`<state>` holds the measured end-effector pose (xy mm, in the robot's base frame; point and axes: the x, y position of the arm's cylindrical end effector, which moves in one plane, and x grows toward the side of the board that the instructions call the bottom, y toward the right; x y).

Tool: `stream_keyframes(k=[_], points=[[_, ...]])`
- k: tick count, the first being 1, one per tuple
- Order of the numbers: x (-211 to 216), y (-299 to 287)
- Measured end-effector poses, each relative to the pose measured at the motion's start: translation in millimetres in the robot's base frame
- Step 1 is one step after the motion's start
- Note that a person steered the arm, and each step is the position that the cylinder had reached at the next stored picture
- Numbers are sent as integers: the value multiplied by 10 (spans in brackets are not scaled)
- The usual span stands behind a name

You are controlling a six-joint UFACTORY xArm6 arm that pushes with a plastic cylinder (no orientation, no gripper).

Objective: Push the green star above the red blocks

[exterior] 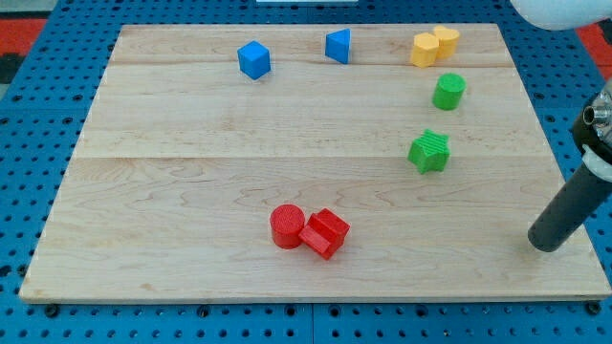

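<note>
Near the view's right edge, low on the counter (191,124), my tip (547,245) rests on pale, fine-grained wood made of long planks with faint seams running across. It is the blunt lower end of a smooth, matte dark rod that slants up toward the view's right; this arm carries no gripper, so nothing is grasped or held, and the tip touches no block. The green star (429,151), a chunky ridged plastic piece with notched sides, sits up and to the view's left of the tip, well apart from it, on the right half of the board. Just above it stands a green cylinder (448,92), round-topped and smooth, with a clear gap between the two. The red blocks lie low in the middle: a red cylinder (286,226) touching an angular red block (325,232) on its right, its exact shape hard to make out. Bare wood spreads between the star and the red pair. Along the top edge sit a blue cube (254,59), a blue wedge-like block (338,46), and two yellow blocks (434,45) pressed together, their shapes unclear. Around the board runs a blue perforated surface (287,325), and the red pair lies near the bottom edge.
</note>
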<state>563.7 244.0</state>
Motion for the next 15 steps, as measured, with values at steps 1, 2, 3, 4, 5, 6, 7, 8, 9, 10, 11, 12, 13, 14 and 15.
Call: stream_keyframes(k=[1,2,3,4,5,6,7,8,9,10,11,12,13,14,15], points=[[0,0],[-229,-13],[-445,-13],[-799,-12],[-845,-19],[-845,-40],[-845,-60],[-845,-185],[-845,-196],[-845,-196],[-819,-266],[-1008,-465],[-1301,-959],[-1173,-1816],[-1242,-1814]])
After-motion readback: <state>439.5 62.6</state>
